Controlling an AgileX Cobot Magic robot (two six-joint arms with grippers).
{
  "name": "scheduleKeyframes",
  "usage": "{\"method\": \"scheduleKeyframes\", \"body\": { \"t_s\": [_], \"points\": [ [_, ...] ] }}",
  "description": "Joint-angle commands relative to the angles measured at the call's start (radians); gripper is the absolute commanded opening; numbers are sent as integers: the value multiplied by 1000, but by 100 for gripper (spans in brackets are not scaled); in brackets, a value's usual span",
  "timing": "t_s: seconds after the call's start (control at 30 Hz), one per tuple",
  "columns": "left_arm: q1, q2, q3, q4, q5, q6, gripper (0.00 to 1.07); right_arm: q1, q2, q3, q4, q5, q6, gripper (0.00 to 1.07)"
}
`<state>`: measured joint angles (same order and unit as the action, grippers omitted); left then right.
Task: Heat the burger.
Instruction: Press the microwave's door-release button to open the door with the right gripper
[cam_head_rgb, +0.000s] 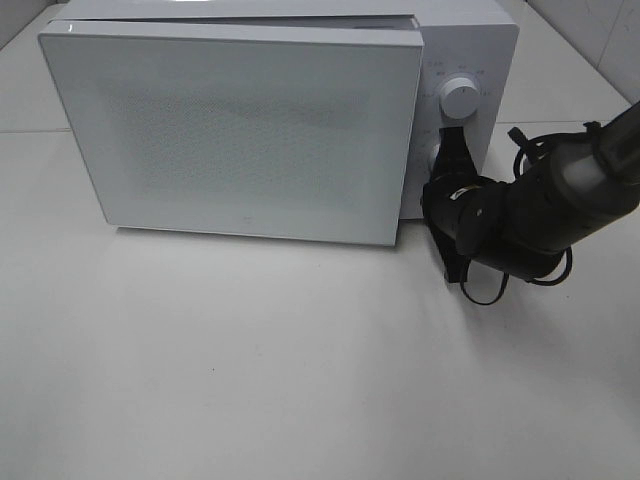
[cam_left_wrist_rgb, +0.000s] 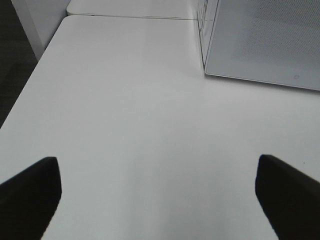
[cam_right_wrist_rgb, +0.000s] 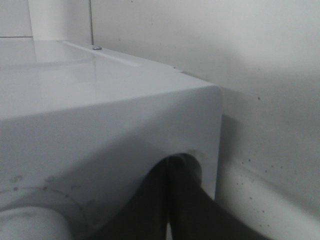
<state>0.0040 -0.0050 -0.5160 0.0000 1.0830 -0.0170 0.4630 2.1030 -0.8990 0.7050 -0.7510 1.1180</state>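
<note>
**Carefully Pressing the Door Button**

My right gripper (cam_head_rgb: 453, 140), fingers pressed together, sits against the microwave (cam_head_rgb: 490, 35) at the desk's far edge, just below the upper knob (cam_head_rgb: 460, 97). My left gripper (cam_left_wrist_rgb: 160, 200) hangs spread wide over bare desk (cam_left_wrist_rgb: 125, 125). The burger is unseen, presumably behind the door (cam_head_rgb: 240, 130). I should push squarely along the button's axis, never dragging sideways.

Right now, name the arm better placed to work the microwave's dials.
Right. The right claw, shut, sits at the control panel just below the upper dial. The left claw hangs open above the table beyond the microwave's door side, away from the dials.
</note>
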Motion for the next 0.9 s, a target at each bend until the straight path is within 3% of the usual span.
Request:
{"method": "scheduleKeyframes", "body": {
  "t_s": [0.03,0.6,0.9],
  "points": [
    [2,-11,1,0,-15,-4,98,-48,-37,-87,-56,-469,-26,0],
    [2,-11,1,0,-15,-4,98,-32,-40,-85,-80,-339,-12,0],
    [2,-11,1,0,-15,-4,98,2,-77,0,-72,-231,-1,0]
  ]
}}
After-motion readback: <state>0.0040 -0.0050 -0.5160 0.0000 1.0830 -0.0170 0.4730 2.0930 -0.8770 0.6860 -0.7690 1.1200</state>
